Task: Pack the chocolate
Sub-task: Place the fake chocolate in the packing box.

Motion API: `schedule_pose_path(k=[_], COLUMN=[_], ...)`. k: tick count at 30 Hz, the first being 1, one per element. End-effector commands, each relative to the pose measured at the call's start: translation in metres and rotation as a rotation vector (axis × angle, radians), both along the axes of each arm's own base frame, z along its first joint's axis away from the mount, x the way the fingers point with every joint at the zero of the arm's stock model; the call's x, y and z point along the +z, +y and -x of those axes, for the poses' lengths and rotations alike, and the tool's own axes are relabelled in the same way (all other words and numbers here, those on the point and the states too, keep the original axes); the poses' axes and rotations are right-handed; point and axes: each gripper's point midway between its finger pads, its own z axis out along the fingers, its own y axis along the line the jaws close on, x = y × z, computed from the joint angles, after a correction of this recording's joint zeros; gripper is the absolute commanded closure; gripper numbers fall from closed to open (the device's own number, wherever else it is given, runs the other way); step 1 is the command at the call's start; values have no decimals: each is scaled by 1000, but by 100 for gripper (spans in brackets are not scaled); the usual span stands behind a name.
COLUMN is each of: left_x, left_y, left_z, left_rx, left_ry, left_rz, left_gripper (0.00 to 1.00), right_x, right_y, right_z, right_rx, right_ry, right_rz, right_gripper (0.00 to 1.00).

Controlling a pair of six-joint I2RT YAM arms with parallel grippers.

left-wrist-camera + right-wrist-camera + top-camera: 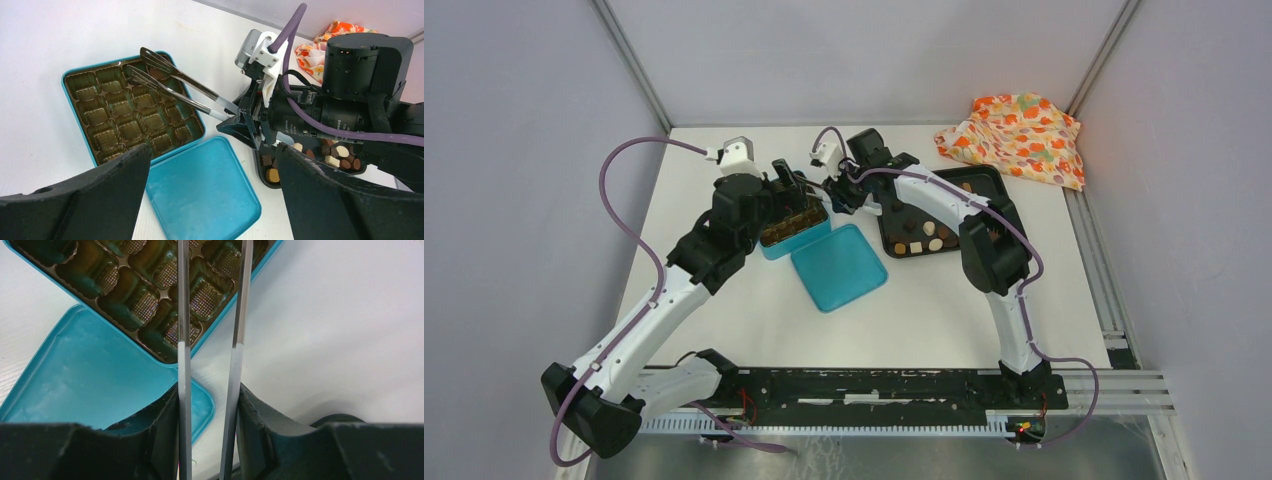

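Over teal box (796,243): tongs (185,87), clamped in right gripper (209,402), tips pointing left; chocolate (921,243) lies rightward on black tray (984,185), right arm nearer. Left gripper (212,150) agape, empty.

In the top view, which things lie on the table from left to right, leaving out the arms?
Teal box → teal lid → black tray with chocolate → orange cloth.

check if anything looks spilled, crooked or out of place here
Nothing spilled. Only the orange cloth looks odd, crumpled in the far right corner. The lid lies beside the open tin, and the chocolates sit on their black tray.
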Motion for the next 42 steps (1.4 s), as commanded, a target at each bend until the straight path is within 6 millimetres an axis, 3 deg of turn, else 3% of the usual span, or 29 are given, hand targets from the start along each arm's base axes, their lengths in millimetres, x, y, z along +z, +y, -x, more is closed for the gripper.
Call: schedule_pose_path(k=[1,4,11,16,21,27,34,38,42], left_x=[32,33,44,70,93,90,39,21,5], left_y=[1,1,-6,-14,-28,-40,-47,-45,-51], left_z=[-2,-1,1,8,14,16,29,42,48], left_rx=[5,3,-41,-97,-196,-276,-349,-399,-491], left_ry=[-79,-81,-96,-167,-230,-208,-146,-127,-126], left_rz=[52,55,66,127,156,114,99,46,-31], left_gripper=[0,0,0,0,0,0,0,0,0], right_x=[35,45,96,126,140,122,98,88,67], right_y=[10,10,-1,-29,-67,-118,-200,-253,-293], right_z=[-12,-10,9,16,23,37,54,57,64], right_rx=[8,19,93,100,72,24,-156,-299,-411], right_ry=[-85,-93,-67,-59,-79,-127,-161,-147,-163], right_rz=[-52,-67,-218,-298,-314,-207,-99,-48,39], right_gripper=[56,59,62,62,62,62,61,61,61])
